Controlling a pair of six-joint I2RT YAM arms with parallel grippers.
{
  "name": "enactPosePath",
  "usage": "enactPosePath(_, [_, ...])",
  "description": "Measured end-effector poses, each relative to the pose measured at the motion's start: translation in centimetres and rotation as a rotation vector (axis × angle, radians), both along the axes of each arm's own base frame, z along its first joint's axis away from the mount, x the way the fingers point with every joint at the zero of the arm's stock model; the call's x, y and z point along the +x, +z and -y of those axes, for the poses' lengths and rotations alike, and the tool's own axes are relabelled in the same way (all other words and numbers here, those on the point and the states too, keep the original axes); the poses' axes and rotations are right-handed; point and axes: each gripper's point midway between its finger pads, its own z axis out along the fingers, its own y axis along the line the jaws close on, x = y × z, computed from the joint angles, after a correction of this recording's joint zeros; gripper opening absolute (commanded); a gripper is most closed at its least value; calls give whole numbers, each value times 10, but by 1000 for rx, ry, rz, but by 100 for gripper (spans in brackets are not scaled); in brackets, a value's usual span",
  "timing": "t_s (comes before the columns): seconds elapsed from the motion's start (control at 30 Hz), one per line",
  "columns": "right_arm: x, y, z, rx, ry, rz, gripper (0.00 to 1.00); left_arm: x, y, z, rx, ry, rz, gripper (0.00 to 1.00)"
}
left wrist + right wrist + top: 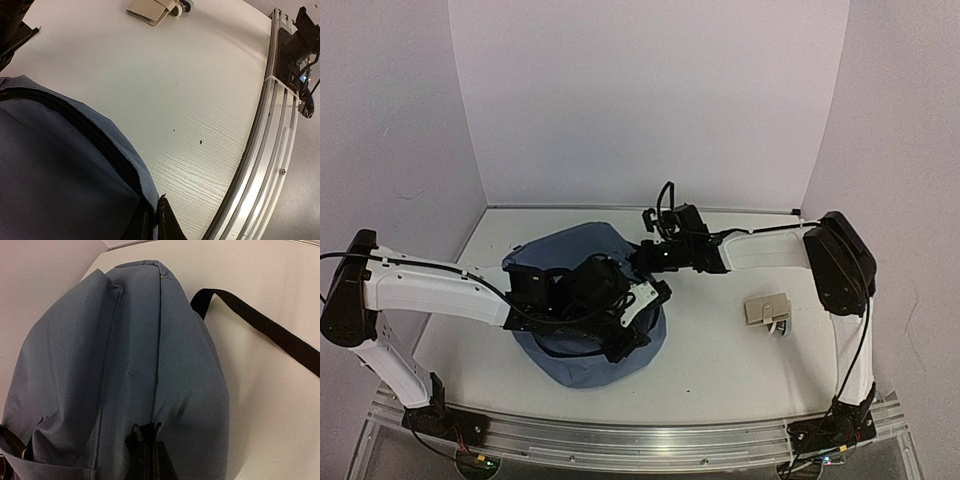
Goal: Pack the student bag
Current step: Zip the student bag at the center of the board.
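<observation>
Left wrist: left fingers [168, 224] clamp student bag [55, 175] rim; right fingers [163, 467] pinch its top.

**Bag partly covered, edges cropped**

From above, the left arm [440, 290] covers much of the student bag [582, 368], hiding its opening. The beige object [767, 310] on the table [720, 370] is too small to identify. Both wrist views crop the bag at the bottom edge, showing only the tips of the left end effector [159, 222] and right end effector [147, 455]. A black strap [270, 330] exits right.
</observation>
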Motion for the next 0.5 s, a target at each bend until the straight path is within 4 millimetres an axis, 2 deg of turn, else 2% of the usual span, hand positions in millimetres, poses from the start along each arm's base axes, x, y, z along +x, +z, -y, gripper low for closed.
enactPosePath(0.03, [0, 1, -1, 5, 5, 0, 2, 0, 0, -1, 1, 9, -5, 14])
enactPosePath(0.13, [4, 7, -1, 19, -2, 21, 38, -1, 2, 0, 0, 33, -35, 41])
enactPosePath(0.17, [7, 10, 1, 26, -11, 31, 46, -1, 6, 1, -9, 44, -47, 51])
enactPosePath(0.23, [10, 19, 11, 35, -31, 54, 57, 2, 14, 2, -31, 66, -70, 69])
enactPosePath(0.3, [3, 30, 25, 41, -48, 55, 64, 14, 24, -2, -61, 106, -91, 83])
enactPosePath(0.4, [-11, 55, 48, 59, -70, 66, 71, 54, 41, -23, -107, 225, -107, 94])
enactPosePath(0.5, [-32, 78, 62, 101, -78, 65, 74, 111, 59, -55, -145, 386, -92, 98])
